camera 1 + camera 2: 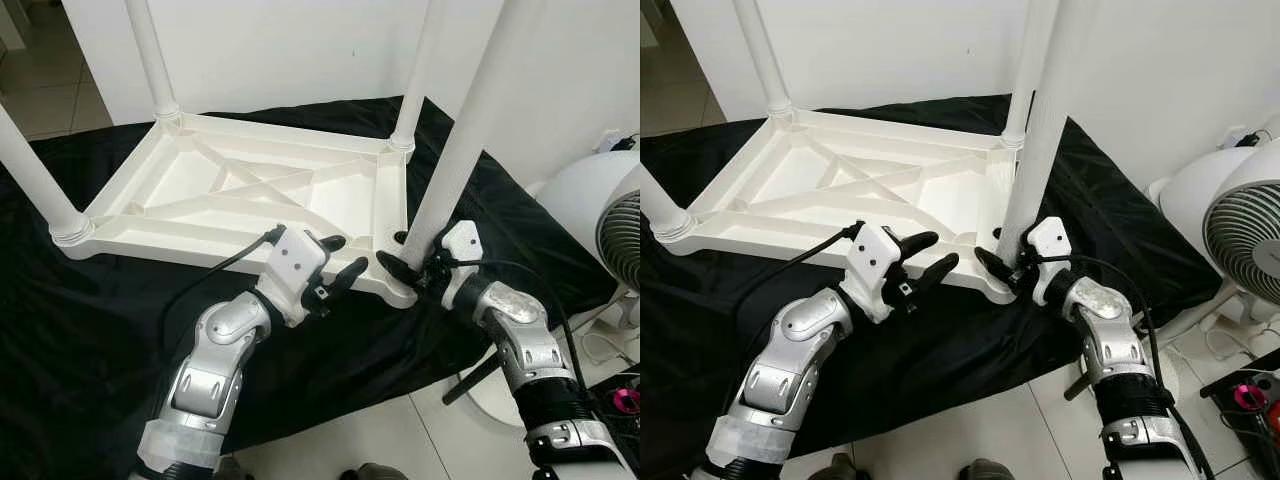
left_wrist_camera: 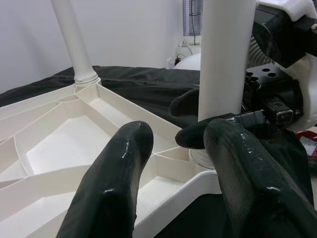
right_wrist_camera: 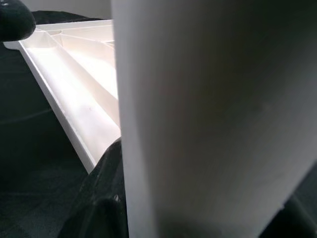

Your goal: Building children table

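Note:
A white plastic table top [image 1: 250, 200] lies upside down on a black cloth [image 1: 100, 300]. White legs stand up from its far left, far right and near left corners. A fourth white leg [image 1: 455, 150] stands tilted at the near right corner socket. My right gripper [image 1: 408, 262] is shut on the base of this leg [image 3: 213, 119]. My left gripper [image 1: 343, 260] hovers open beside the table top's near edge, just left of that corner, holding nothing. The left wrist view looks past its two black fingers [image 2: 114, 188] to the leg [image 2: 225, 54].
A white fan [image 1: 620, 230] stands on the floor at the right, close to my right arm. The cloth's front edge ends at pale floor tiles [image 1: 360, 440]. A white wall [image 1: 300, 50] rises behind the table.

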Controlling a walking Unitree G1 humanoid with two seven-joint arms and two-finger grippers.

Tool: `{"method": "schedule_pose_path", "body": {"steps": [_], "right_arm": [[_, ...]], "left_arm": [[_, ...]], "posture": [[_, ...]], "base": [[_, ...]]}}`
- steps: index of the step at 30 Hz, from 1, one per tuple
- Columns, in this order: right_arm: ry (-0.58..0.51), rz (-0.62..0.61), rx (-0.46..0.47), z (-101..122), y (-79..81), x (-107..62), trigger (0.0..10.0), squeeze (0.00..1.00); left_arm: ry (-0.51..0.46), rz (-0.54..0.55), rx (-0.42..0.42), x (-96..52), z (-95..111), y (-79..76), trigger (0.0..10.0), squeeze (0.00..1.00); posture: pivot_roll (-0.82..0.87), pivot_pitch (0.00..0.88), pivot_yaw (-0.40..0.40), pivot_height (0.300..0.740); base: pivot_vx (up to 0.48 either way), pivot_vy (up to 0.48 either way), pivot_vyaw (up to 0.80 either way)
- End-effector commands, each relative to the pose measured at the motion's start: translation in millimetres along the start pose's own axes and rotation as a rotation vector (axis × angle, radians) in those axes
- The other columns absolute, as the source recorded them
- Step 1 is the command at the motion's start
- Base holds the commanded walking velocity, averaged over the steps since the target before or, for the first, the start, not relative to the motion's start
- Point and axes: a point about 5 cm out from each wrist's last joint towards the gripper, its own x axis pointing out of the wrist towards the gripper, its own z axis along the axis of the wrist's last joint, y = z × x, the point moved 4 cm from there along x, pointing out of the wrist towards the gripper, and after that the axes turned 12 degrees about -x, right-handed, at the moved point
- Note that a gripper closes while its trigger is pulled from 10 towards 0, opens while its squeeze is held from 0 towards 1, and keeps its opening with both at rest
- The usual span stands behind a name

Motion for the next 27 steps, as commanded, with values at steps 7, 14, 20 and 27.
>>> {"method": "schedule_pose_path", "body": {"steps": [7, 14, 20, 27], "right_arm": [[-0.003, -0.158, 0.04, -5, 6.8, -1.0, 10.0, 0.0], [0.035, -0.442, 0.059, -8, 4.8, -8.5, 10.0, 0.0], [0.116, -0.665, 0.119, -13, 25.2, -10.0, 10.0, 0.0], [0.127, -0.74, 0.168, -6, 40.4, -2.7, 10.0, 1.0]], "left_arm": [[-0.006, 0.09, -0.002, -0.4, -1, 8.5, 10.0, 0.0], [0.001, 0.109, 0.006, -3.4, -3, 12.9, 10.0, 0.0], [0.001, 0.144, 0.014, -5.7, -2, 22.3, 10.0, 0.0], [0.006, 0.139, 0.015, -8.5, -3, 20.0, 10.0, 0.0]], "posture": [[-0.1, 0.022, -0.013, 0.74], [-0.09, 0.005, -0.015, 0.74], [-0.08, 0.014, -0.017, 0.74], [-0.08, 0.017, -0.013, 0.74]], "base": [[0.0, 0.0, 0.0], [0.0, 0.0, 0.0], [0.0, 0.0, 0.0], [0.0, 0.0, 0.0]]}}
